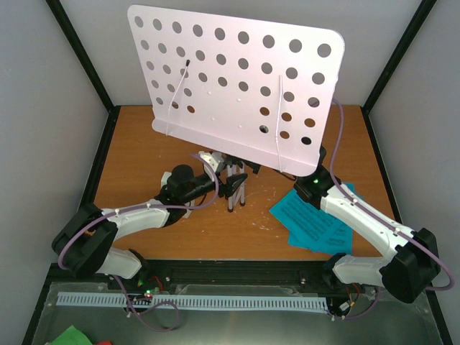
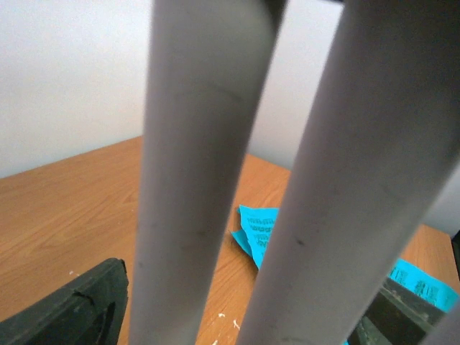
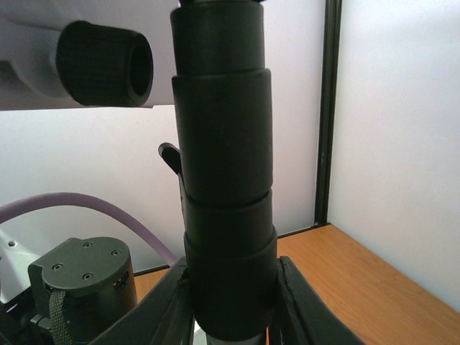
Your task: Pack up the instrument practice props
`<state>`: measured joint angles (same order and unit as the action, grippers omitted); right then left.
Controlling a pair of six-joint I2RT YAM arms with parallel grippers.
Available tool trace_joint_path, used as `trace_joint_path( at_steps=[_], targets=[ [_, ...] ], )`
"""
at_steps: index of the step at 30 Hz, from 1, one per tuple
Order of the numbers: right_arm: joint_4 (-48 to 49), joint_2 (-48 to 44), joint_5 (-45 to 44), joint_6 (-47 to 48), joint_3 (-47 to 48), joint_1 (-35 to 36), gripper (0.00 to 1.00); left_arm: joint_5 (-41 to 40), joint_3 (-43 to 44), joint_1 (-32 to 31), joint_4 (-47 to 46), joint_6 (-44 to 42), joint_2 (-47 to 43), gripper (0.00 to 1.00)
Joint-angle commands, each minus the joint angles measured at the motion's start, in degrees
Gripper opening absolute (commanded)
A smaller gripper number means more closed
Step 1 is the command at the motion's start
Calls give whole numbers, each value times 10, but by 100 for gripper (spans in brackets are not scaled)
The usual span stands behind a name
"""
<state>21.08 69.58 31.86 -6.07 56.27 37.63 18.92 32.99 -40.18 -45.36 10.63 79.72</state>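
Observation:
The pale lilac music stand is held up above the table, its perforated tray (image 1: 237, 79) tilted toward the camera. My left gripper (image 1: 231, 185) is at the tripod legs (image 1: 231, 192). In the left wrist view two legs (image 2: 194, 180) fill the gap between its fingers (image 2: 79, 309), which are closing on them. My right gripper (image 3: 230, 302) is shut on the stand's black post collar (image 3: 226, 201), hidden under the tray in the top view. Cyan sheet-music pages (image 1: 316, 223) lie on the table under my right arm and also show in the left wrist view (image 2: 260, 230). The metronome is out of view.
The wooden table (image 1: 144, 144) is enclosed by white walls with black corner posts (image 3: 329, 108). A black knob (image 3: 108, 65) sticks out under the tray. A white slotted cable strip (image 1: 194, 302) runs along the front edge. A green object (image 1: 72, 336) lies at the bottom left.

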Motion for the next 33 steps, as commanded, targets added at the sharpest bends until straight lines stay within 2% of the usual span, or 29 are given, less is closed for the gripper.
trace_joint_path(
  at_steps=[1, 8, 16, 24, 29, 33],
  targets=[
    [18, -27, -31, -15, -1, 3, 3, -10, 32, -8, -45, -13, 18, 71],
    [4, -37, -42, -4, -3, 3, 3, 4, 50, -10, -38, -19, 42, 60],
    [-5, -49, -105, -32, 13, 3, 3, 4, 53, -11, -1, -10, 5, 37],
    [-44, -46, -224, -68, 49, -8, 3, 17, 35, -11, 128, 15, -133, 12],
    [11, -29, -243, -136, -8, -39, 3, 28, 44, -11, 223, 35, -177, 1],
    [83, -11, -259, -199, -85, -73, 3, 25, 69, -11, 313, 37, -176, 0]
  ],
)
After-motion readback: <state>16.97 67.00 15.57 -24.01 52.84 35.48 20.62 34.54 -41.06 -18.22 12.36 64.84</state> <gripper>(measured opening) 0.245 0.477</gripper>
